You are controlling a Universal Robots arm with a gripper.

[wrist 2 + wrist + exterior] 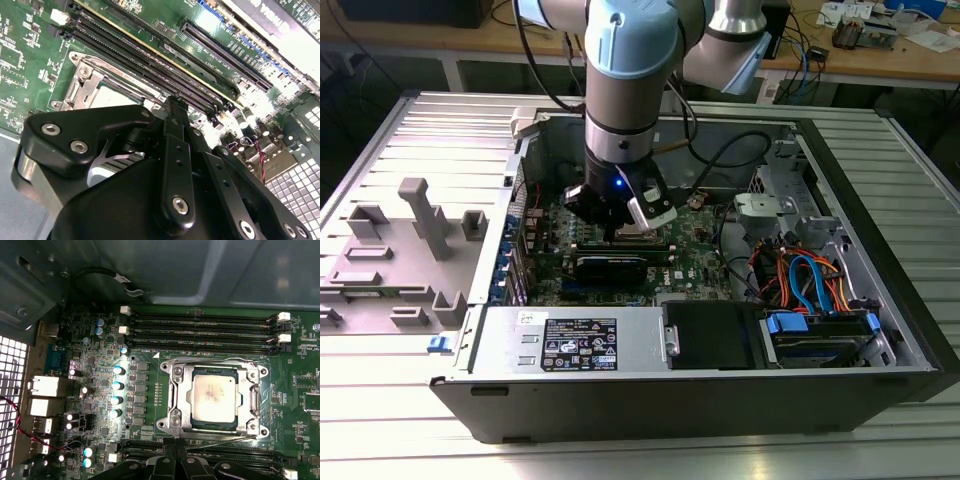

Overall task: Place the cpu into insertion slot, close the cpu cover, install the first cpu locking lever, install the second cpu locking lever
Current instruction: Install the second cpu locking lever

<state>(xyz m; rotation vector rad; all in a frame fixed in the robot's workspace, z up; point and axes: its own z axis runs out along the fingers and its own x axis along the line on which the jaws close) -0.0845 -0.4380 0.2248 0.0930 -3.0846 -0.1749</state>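
Cpu [214,398], square, dull silver, under framed cpu cover [180,397].

Open computer case [880,250] lying on a ribbed metal table [400,420]. Power supply [575,343] along its near side; blue and orange cables [810,280] toward the exterior view's right. Grey plastic fixture [420,215] on the table, just beside the case. Black memory slots [200,325] on the green motherboard [150,400].

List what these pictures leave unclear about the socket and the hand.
- The insertion slot in the exterior view: hidden behind the arm's wrist.
- The cpu cover in the second wrist view: its near part is hidden behind the hand's black body.
- The locking levers in the first wrist view: thin wires beside the cpu cover; latched or loose, too fine to tell.
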